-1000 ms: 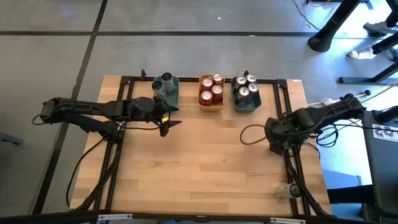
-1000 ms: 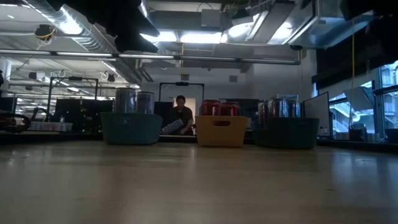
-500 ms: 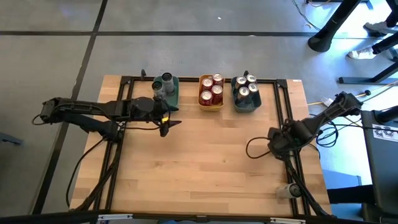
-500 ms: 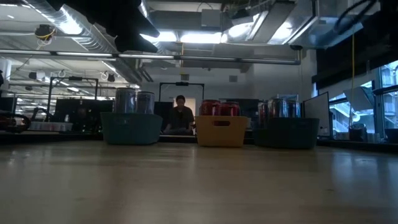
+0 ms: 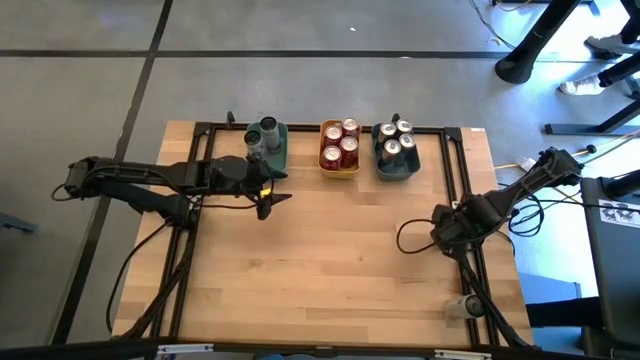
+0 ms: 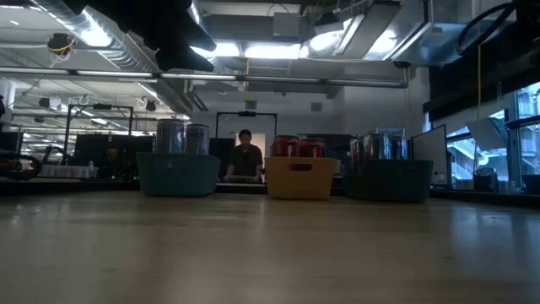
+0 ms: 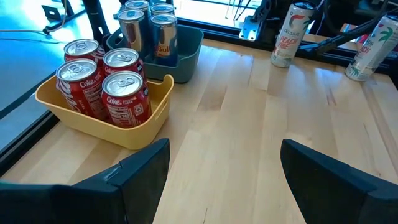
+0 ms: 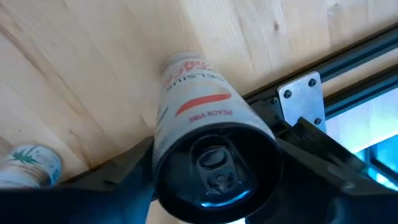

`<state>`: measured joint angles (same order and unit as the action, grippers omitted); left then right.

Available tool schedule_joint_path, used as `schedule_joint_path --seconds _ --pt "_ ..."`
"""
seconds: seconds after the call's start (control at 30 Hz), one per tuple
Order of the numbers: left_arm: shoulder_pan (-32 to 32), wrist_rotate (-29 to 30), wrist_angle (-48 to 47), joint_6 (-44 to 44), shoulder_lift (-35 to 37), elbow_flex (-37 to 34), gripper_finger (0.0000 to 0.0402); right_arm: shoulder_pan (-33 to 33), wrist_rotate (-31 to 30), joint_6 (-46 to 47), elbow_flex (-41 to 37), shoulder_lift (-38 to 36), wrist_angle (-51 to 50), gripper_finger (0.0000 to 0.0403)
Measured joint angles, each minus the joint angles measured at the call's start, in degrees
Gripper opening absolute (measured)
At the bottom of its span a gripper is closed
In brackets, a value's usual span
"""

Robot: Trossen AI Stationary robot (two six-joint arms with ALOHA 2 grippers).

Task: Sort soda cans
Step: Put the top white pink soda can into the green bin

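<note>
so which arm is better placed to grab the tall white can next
Right. The right gripper is at the tall white can by the table's right edge; the left gripper hangs open near the teal bin.

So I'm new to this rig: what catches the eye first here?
Three bins in a row at the table's far edge: teal bin with silver cans, yellow bin with four red cans, dark bin with dark cans. The left hand hangs open before them; the right hand waits at the right edge.

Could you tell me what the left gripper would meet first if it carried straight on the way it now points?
Probably bare table at first; the left gripper is open, and farther on stands a tall white can, though depth is uncertain.
</note>
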<state>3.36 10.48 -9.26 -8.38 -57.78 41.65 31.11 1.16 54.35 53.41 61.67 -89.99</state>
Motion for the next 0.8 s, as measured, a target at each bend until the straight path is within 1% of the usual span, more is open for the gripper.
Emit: schedule_joint_path --seconds 0.07,0.1,0.27,0.4,0.53,0.6,0.7,0.8 --pt "0.0 0.0 0.0 0.3 0.0 0.0 0.0295 0.0 0.0 1.0 0.1 -0.1 0.1 0.0249" --pt "0.0 0.0 -0.1 0.3 0.0 0.0 0.0295 0.0 -0.1 1.3 0.1 -0.1 0.3 0.0241" --pt "0.0 0.0 -0.6 -0.3 0.0 0.0 0.0295 0.0 -1.4 4.9 1.5 0.5 4.3 0.0241" --pt "0.0 0.0 -0.7 -0.2 0.0 0.0 0.0295 0.0 -6.4 6.7 4.6 0.9 8.6 0.0241" --pt "0.0 0.0 -0.5 -0.6 -0.5 0.0 0.0295 0.0 -14.8 6.0 7.6 2.4 14.7 0.0241" --pt "-0.4 0.0 -0.2 -0.7 -1.3 0.0 0.0295 0.0 -19.1 4.2 8.6 3.3 17.8 0.0243" --pt "-1.7 0.0 2.7 -0.9 -3.3 0.0 0.0295 -1.0 -24.7 0.6 9.5 5.0 22.3 0.0244" --pt "-3.1 0.0 7.4 -0.8 -6.0 0.0 0.0295 -3.5 -27.4 -4.7 9.6 6.4 29.0 0.0243"
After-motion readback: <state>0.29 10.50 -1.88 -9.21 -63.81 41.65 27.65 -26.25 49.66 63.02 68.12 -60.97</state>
